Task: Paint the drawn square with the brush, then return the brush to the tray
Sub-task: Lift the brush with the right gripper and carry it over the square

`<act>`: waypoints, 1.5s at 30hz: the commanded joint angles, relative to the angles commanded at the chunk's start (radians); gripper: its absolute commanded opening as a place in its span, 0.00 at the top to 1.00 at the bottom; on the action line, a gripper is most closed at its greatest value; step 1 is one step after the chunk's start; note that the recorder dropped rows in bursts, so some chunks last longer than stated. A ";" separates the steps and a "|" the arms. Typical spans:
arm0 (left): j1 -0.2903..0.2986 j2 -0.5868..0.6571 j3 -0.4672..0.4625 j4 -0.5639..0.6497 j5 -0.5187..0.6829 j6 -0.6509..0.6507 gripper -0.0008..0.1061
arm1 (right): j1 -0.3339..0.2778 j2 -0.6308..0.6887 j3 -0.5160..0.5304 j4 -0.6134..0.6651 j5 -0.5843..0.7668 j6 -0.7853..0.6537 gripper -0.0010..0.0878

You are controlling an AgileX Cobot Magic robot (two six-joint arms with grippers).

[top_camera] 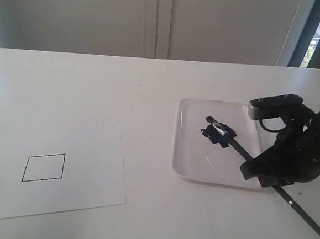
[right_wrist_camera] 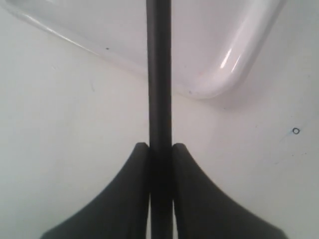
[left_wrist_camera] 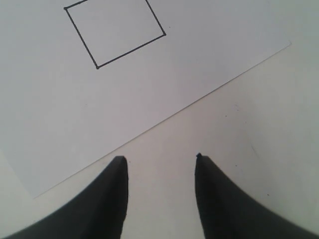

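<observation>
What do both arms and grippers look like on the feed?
The left gripper shows two matte black fingers, broad at the base, curving to narrow tips. The right gripper has matching black fingers; its black arm carries a grey metal bracket and a black cable loop.

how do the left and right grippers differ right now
The left gripper is open and empty; the right gripper is shut on the brush. The left gripper hangs just off the paper, the right gripper just off the tray. Both are dark and tapered.
</observation>
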 joint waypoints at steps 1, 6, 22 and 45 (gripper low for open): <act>0.000 0.000 0.000 0.000 0.000 0.000 0.54 | 0.000 -0.020 0.000 0.000 0.007 0.000 0.99; 0.000 0.000 0.000 0.000 0.000 0.000 0.54 | 0.000 -0.062 0.000 0.007 0.043 -0.004 0.99; 0.000 0.000 0.000 0.035 -0.004 -0.030 0.54 | 0.097 -0.130 0.000 0.202 0.152 -0.193 0.99; 0.000 0.353 -0.127 0.174 -0.301 -0.122 0.54 | 0.330 -0.130 0.000 0.200 0.064 -0.217 0.99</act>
